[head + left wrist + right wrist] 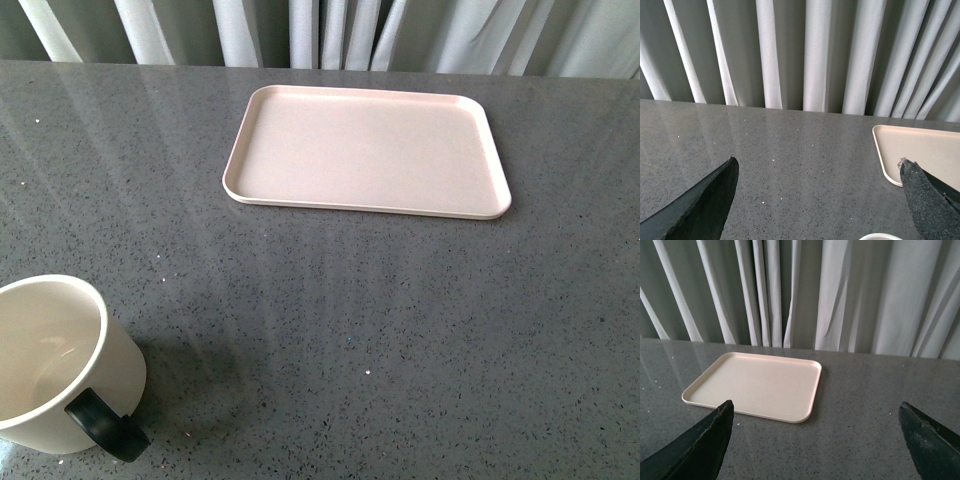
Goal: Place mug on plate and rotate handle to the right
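Now the left end effector [817,165] and right end effector [816,405] hover over the table [400,320], each spread wide.

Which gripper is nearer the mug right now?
Left. The mug shows its rim right by the open left gripper in that wrist view; the right gripper, also open, faces the tray with no mug in sight.

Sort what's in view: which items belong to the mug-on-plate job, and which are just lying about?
Job: mug; its black handle; pink plate, nothing on it; left gripper and right gripper, both open.
Just there: grey table; white curtains behind it.
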